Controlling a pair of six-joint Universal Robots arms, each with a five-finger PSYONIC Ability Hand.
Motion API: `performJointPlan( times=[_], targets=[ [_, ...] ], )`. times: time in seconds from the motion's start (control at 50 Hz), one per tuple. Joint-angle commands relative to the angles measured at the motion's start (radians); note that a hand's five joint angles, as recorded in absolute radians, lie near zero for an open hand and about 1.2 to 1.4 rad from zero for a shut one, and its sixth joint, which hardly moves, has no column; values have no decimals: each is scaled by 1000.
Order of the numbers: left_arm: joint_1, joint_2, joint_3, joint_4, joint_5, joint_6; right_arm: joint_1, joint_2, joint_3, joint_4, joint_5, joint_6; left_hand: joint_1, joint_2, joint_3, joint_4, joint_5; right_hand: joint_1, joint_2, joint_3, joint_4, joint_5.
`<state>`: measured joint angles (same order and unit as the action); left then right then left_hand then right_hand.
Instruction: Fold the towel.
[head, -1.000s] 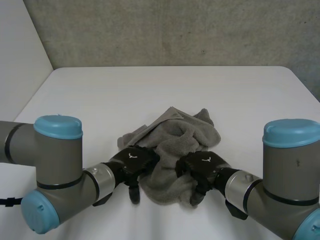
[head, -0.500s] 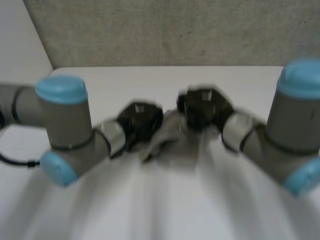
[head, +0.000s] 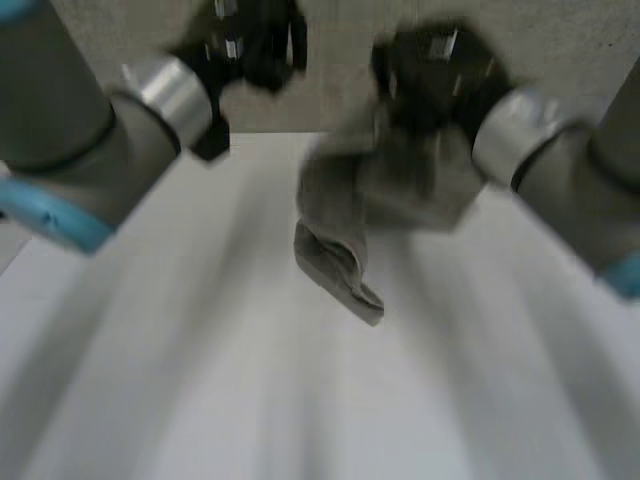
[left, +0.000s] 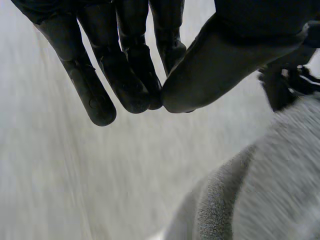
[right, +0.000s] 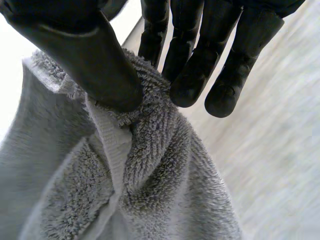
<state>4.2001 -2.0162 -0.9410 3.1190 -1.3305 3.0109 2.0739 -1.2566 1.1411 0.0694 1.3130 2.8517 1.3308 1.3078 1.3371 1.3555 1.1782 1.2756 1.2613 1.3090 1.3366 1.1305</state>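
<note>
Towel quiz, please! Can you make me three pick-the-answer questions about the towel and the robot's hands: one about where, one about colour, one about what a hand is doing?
1. Where is the towel?
A. Lying in a basket
B. Hanging from the right hand
C. Draped over the left arm

2. What colour is the towel?
A. Grey
B. Red
C. Yellow

3. What is the left hand doing?
A. Pinching the towel's corner
B. Spread wide open
C. Thumb against fingertips, holding nothing

Answers:
1 B: the right hand pinches the towel between thumb and fingers, and the rest dangles below it.
2 A: its fluffy loops look grey in every view.
3 C: the left wrist view shows thumb meeting fingertips with no cloth between them, and the towel off to one side.
</note>
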Motion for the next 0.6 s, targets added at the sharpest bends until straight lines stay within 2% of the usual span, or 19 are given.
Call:
performJointPlan(
  times=[0.02,0.12,0.14,0.16,0.18,0.2,0.4,0.6],
  targets=[
    [18,-9,-321,36,2,26,15,-9,243,4,-8,-100,65,89,59,41,43,121,135,87,60,91],
    [23,-41,-466,90,7,40,9,-23,319,3,9,-149,65,89,59,41,43,121,135,87,60,91],
    [23,-52,-496,102,10,39,9,-23,319,3,9,-149,-254,-231,-260,-279,-276,121,135,87,60,91],
    [20,-62,-518,110,17,37,9,-29,327,3,9,-149,-731,-708,-737,-756,-753,121,135,87,60,91],
    [20,-62,-518,110,17,37,9,-29,327,3,9,-149,-736,-713,-742,-760,-758,121,135,87,60,91],
    [14,-73,-530,112,25,36,6,-35,331,3,11,-149,-1137,-1114,-1143,-1161,-1159,121,135,87,60,91],
    [-40,-105,-533,128,31,-10,-90,-49,411,-25,8,-130,-1144,-1121,-1150,-1168,-1166,121,135,87,60,91],
    [-68,-159,-501,202,22,-176,-141,-95,546,-146,12,-69,-1126,-1103,-1132,-1151,-1148,121,135,87,60,91]
  ],
)
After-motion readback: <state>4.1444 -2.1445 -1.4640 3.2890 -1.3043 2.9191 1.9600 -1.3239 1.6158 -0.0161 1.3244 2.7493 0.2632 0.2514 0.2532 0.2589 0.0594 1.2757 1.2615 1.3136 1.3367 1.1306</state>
